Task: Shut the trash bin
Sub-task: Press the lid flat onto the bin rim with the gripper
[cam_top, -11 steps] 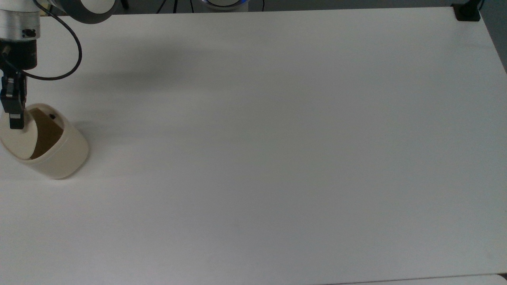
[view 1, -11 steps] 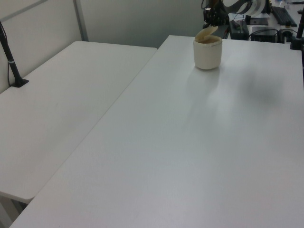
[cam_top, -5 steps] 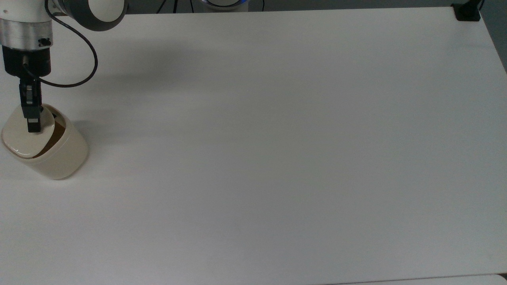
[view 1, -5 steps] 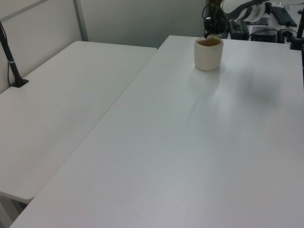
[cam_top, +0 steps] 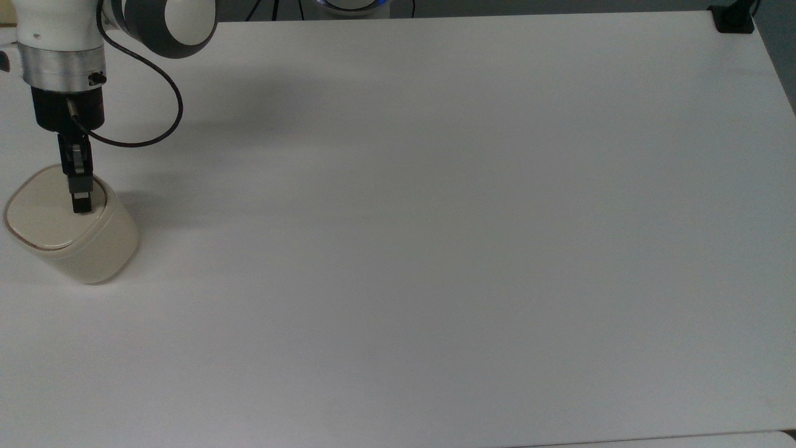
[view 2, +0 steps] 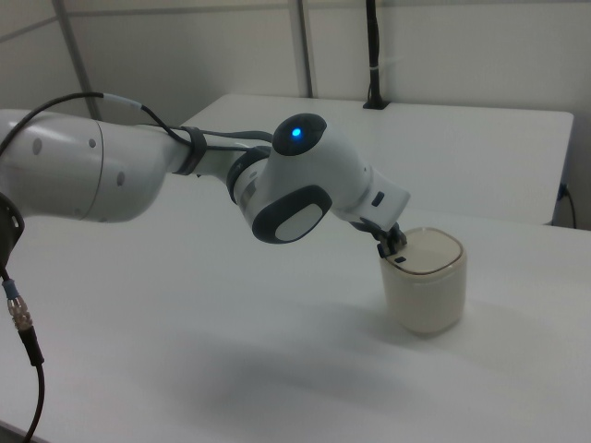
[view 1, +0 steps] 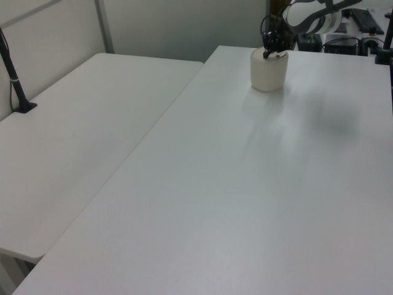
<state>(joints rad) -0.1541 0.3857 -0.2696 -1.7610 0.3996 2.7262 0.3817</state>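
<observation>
The trash bin [cam_top: 93, 252] is a cream-beige rounded pot at the top view's left edge, also seen in the left view [view 1: 269, 70] and the right view [view 2: 429, 295]. Its lid [cam_top: 37, 214] lies flat, outlined by a thin dark seam. My gripper [cam_top: 81, 203] points down with its fingers together, their tips resting on the lid's edge nearest the top view's right. From the right view, the gripper [view 2: 395, 242] touches the lid's rim just above a small black button [view 2: 401, 262]. It holds nothing.
The white table [cam_top: 435, 218] stretches wide to the top view's right. A black clamp [cam_top: 734, 20] sits at its far corner. The arm's cable [cam_top: 163, 124] loops beside the wrist. A second table [view 1: 80, 123] adjoins in the left view.
The lid went from tilted open to lying flat on the bin. My gripper moved toward the top view's right and down across the lid, pushing it shut.
</observation>
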